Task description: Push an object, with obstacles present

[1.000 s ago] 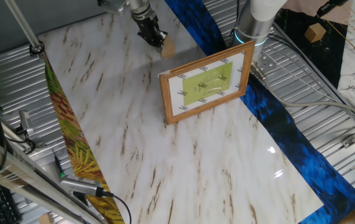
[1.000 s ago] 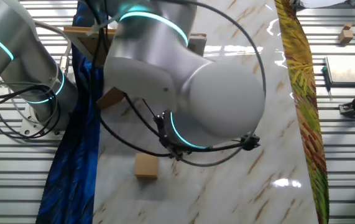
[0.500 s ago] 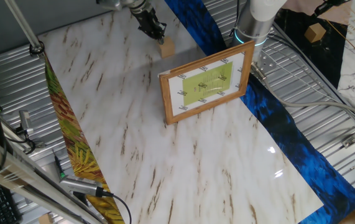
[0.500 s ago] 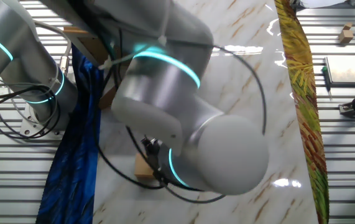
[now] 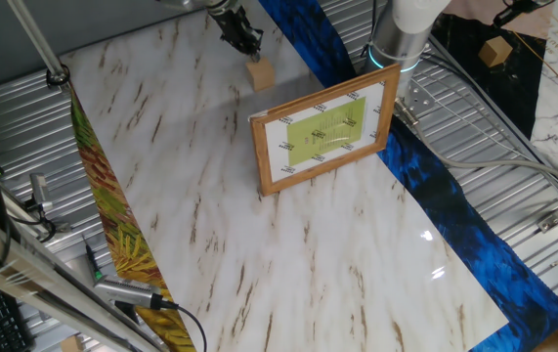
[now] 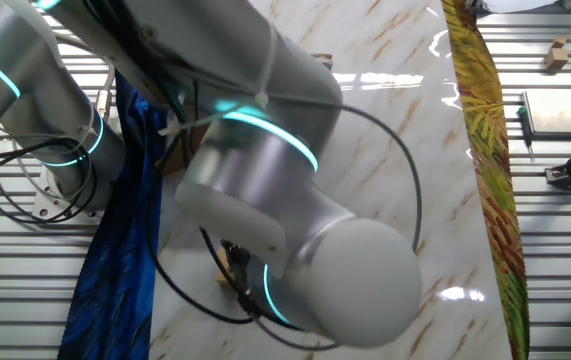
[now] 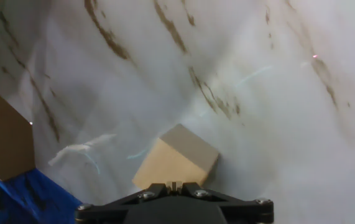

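small wooden block on the marble worktop, close to the far edge and beside the blue cloth. stands apart from the upright picture frame, which is nearer to the middle of the worktop. in the hand view, shown as a pale cube directly in front of the fingertips. gripper just behind the block, fingers pressed together with nothing between them; impossible to tell if touching the block. in the other fixed view, block mostly hidden behind the arm. leaf-patterned strip along the opposite edge.
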{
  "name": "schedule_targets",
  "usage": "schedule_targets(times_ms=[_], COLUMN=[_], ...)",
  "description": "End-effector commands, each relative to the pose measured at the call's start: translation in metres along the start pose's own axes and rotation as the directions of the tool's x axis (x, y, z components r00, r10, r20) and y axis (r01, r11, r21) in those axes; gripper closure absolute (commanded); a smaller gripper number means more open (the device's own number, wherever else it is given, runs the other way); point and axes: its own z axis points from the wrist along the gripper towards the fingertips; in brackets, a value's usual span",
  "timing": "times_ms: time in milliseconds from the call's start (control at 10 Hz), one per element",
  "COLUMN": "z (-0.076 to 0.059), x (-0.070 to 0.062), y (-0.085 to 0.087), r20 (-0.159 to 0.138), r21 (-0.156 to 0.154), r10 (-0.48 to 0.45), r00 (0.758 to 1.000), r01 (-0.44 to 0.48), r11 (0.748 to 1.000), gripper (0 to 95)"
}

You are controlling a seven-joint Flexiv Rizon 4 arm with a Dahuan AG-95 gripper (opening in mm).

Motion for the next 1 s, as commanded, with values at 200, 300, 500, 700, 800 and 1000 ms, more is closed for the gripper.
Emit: schedule_targets(times_ms=[200,300,500,700,800,1000], z=[0.0012,0.0011,0.0009,0.0009,0.0009,0.0007], x=[0.0022,0.0022,0.0001,0.0001,0.0001,0.0], y=[-0.0004,-0.0004,0.0004,0.0004,0.0004,0.0005], r20=[-0.006,-0.006,-0.007,-0.014,-0.011,-0.011], r21=[0.006,0.006,0.007,0.013,0.01,0.008], r10=[0.006,0.006,0.006,0.005,0.019,0.036], r00=[1.0,1.0,1.0,1.0,1.0,0.999], r01=[-0.006,-0.006,-0.005,-0.005,-0.019,-0.036], r11=[1.0,1.0,1.0,1.0,1.0,0.999], gripper=[95.0,95.0,95.0,95.0,95.0,95.0])
